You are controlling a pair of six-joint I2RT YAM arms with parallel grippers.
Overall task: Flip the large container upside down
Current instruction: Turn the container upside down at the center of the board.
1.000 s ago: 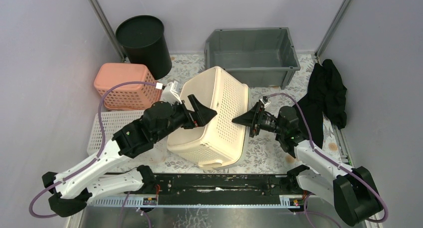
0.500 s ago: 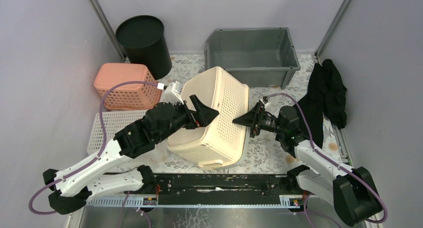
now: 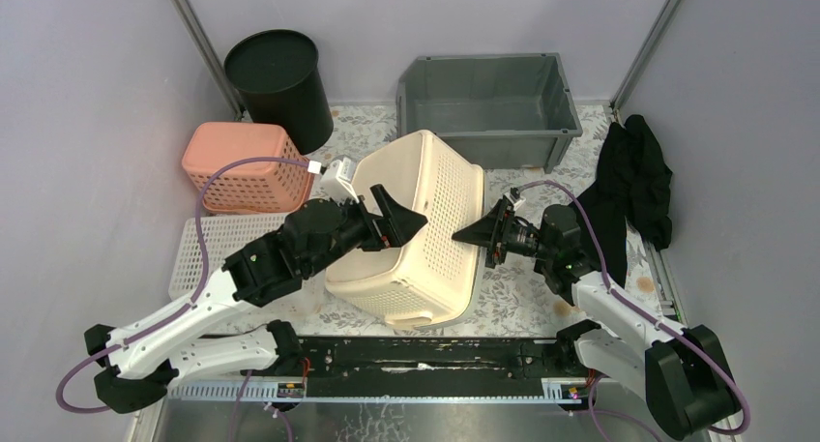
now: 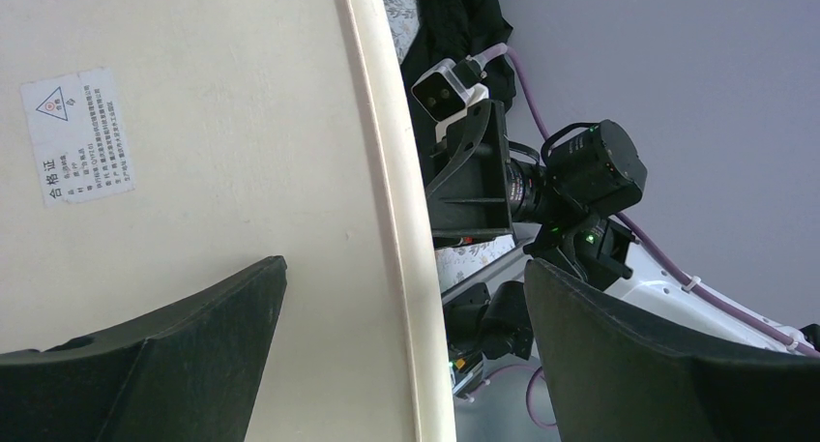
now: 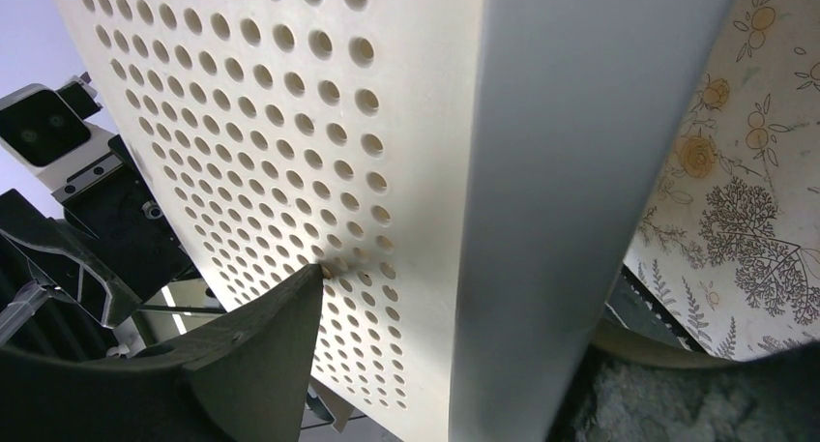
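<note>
Basket (image 3: pixel 430 224) sits tilted, smooth base facing up, grey bin (image 3: pixel 522 144) just behind it. Left gripper (image 3: pixel 399 206) gapes wide over the basket's base edge, holding nothing. Right gripper (image 3: pixel 472 233) is part-open astride the basket's rim, one finger (image 5: pixel 280 326) touching the perforated wall; can't tell if it grips.

Top cam hangs high above the big cream perforated plastic basket (image 3: pixel 440 195), looking down on everything around it. Left wrist cam is right up against the basket's smooth base, peeking past its edge at the right arm's white wrist camera (image 4: pixel 447 84). Right wrist cam hugs the holed side and catches the left arm's white wrist camera (image 5: pixel 34 123), so all three share that basket.
</note>
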